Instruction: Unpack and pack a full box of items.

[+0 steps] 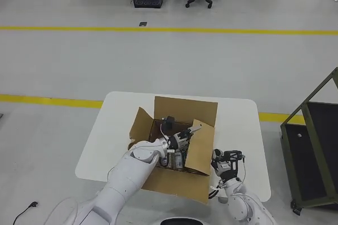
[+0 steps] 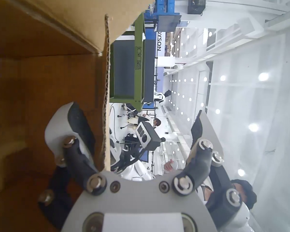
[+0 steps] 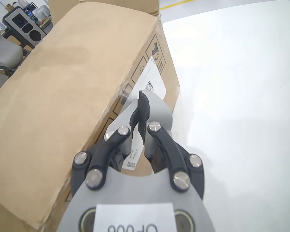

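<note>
Well, the unpacking is judged barely begun: the box (image 1: 174, 183) is seen open on the table (image 1: 118, 129), one side flap folded partly over the opening, with small items (image 1: 174, 160) crowded inside, so it is taken to be full or nearly so. The left gripper (image 2: 135, 117) is held spread wide at a side flap (image 2: 107, 85), with one finger inside the cardboard edge and the other outside, and nothing is clamped. The right gripper (image 3: 141, 105) is held just beside the box's outer wall, its jaws pressed together on nothing. Every item is reckoned yet to be lifted out, and the whole repacking is left after that. As for writing, a white label (image 3: 151, 83) with a code block is stuck on the side wall, and handling symbols (image 3: 157, 51) are printed in a row beside it. A lettered tag (image 3: 135, 218) is carried on the right gripper's base. None of the print is read off.
</note>
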Controlling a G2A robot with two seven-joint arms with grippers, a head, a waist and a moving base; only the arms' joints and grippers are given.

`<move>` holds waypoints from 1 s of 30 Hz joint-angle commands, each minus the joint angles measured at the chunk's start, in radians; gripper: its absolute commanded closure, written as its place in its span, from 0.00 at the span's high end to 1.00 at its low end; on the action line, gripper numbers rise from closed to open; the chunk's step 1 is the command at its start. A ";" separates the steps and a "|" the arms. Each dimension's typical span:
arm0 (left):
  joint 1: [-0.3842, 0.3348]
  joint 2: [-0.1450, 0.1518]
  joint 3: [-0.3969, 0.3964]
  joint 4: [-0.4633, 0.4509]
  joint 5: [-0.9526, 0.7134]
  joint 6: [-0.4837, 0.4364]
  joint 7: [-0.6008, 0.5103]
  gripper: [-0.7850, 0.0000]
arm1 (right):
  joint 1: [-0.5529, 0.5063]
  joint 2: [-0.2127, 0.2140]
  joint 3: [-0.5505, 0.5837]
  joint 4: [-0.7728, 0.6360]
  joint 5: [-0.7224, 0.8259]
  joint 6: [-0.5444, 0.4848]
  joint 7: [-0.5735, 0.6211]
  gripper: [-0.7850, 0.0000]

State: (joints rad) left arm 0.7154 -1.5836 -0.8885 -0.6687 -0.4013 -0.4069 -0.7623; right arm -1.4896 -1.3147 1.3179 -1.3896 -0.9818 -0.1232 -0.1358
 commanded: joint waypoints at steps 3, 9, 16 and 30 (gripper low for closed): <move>0.002 -0.011 0.013 -0.059 -0.019 0.015 -0.024 1.00 | -0.018 0.006 0.061 -0.038 0.056 0.017 0.017 0.26; -0.024 -0.041 0.061 -0.063 -0.026 0.017 -0.049 1.00 | -0.061 0.019 0.184 -0.115 0.176 0.031 0.080 0.29; -0.058 -0.083 0.118 0.016 -0.029 0.003 -0.068 1.00 | -0.122 0.034 0.311 -0.184 0.321 -0.004 0.211 0.44; -0.121 -0.146 0.178 0.144 0.010 -0.038 -0.074 1.00 | -0.157 0.053 0.399 -0.228 0.289 -0.061 0.279 1.00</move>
State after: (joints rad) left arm 0.5981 -1.7254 -0.7163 -0.5332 -0.4012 -0.4438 -0.8364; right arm -1.6464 -1.2615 1.7175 -1.6188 -0.6902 -0.1856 0.1439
